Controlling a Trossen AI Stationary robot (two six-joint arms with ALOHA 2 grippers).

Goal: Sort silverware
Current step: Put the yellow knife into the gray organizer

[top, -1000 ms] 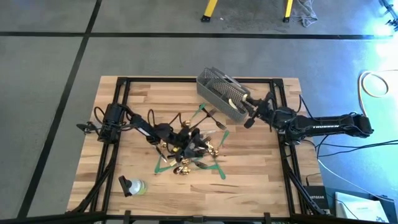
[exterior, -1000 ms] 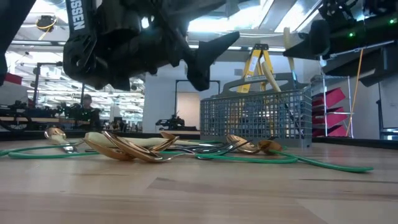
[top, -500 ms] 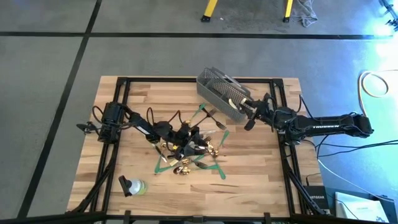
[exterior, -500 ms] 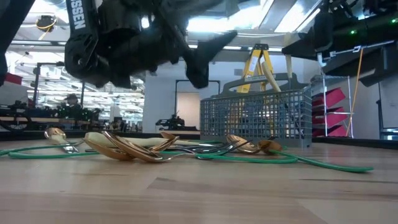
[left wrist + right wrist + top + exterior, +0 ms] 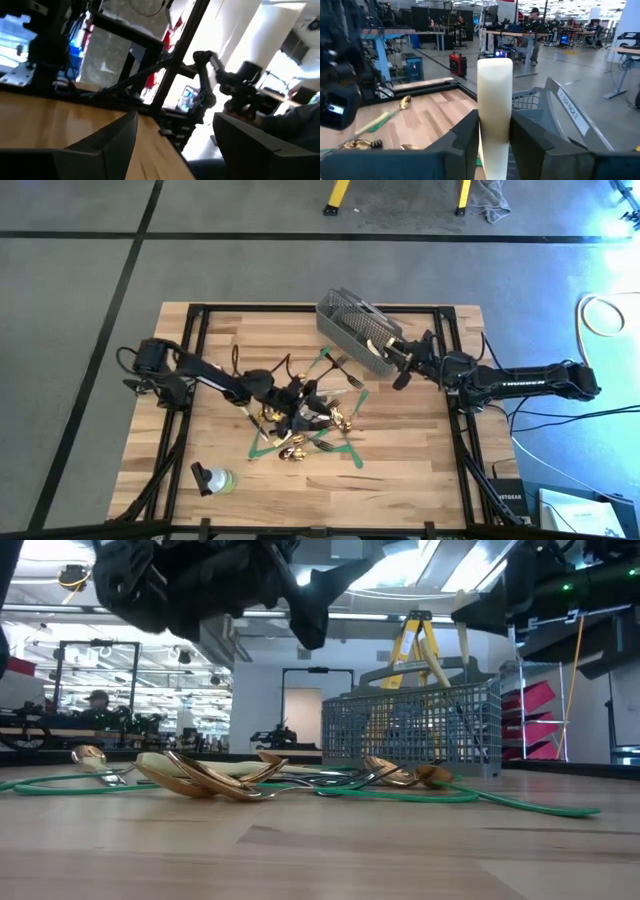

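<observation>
Right gripper sits at the near end of the grey mesh basket, its two dark fingers narrowly set and pressed on either side of a cream knife handle, which stands upright between them; from above, the same cream-handled knife shows at the basket's rim just ahead of the gripper. Largest around it is the wooden table, which stretches away from the gripper toward the far left side, where the left arm reaches in. Left gripper hangs over the middle of the table, well apart from the right one, its fingers spread wide with nothing between them; in the low view it is raised clear above the wood. Directly beneath and around that gripper lies the pile of silverware: gold spoons, dark forks and more pieces tangled together, some with green handles, between the two arms and nearer the left gripper than the basket. Farther off still, near the table's front left corner, lies a small green and white bottle. Smallest, beyond the table in the low view, a person sits in the room behind.
</observation>
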